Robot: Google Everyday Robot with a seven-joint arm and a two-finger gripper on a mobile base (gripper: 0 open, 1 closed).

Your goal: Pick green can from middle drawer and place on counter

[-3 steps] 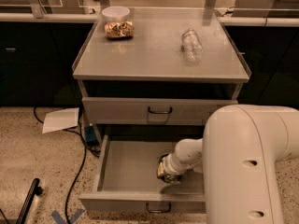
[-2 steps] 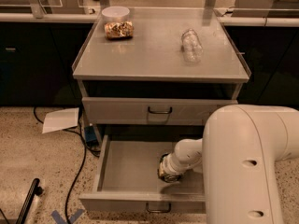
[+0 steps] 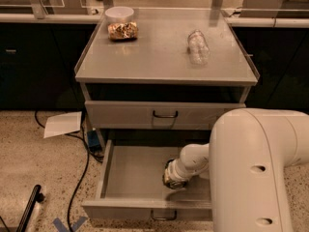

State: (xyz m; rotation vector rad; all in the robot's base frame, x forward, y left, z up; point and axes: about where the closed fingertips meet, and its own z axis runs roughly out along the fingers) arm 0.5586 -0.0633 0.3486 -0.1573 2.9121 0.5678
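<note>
The middle drawer (image 3: 130, 175) is pulled open below the cabinet, and its grey floor shows on the left. My gripper (image 3: 174, 178) is down inside it at the right of centre, at the end of my white arm (image 3: 251, 168). The arm's wrist covers what lies under the gripper. I see no green can; it is hidden or out of view. The counter (image 3: 159, 62) above is a flat grey top with low rims.
On the counter lie a clear crinkled plastic bottle (image 3: 198, 47) at the right and a gold-brown snack packet (image 3: 123, 30) by a white bowl (image 3: 119, 13) at the back left. The upper drawer front (image 3: 164, 114) is shut. Paper (image 3: 63, 124) and cables (image 3: 79, 187) lie on the floor at the left.
</note>
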